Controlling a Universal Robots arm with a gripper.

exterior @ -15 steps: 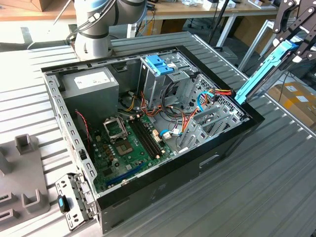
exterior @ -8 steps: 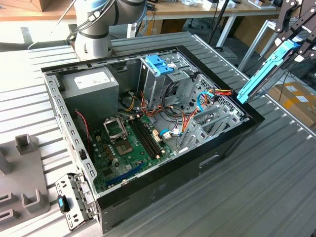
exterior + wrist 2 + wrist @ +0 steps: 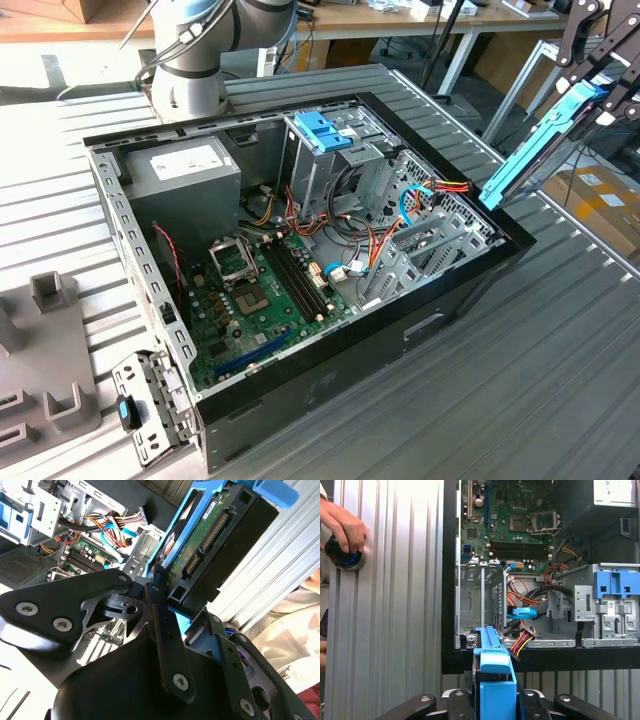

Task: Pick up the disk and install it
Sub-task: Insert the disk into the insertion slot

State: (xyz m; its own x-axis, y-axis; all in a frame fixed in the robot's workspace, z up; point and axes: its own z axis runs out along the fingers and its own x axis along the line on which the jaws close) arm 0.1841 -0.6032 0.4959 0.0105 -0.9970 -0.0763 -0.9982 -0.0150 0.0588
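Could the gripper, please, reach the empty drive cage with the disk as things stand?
Probably yes: the case is open and the cage facing the disk looks free, though cables lie beside it.

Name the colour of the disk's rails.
The disk's rails are blue; first wrist view shows best.

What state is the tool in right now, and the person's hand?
The tool is closed on the disk.
The person's hand rests on a round black knob.

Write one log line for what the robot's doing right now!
gripper: shut on disk | disk: held tilted, outside computer case | install: not yet done
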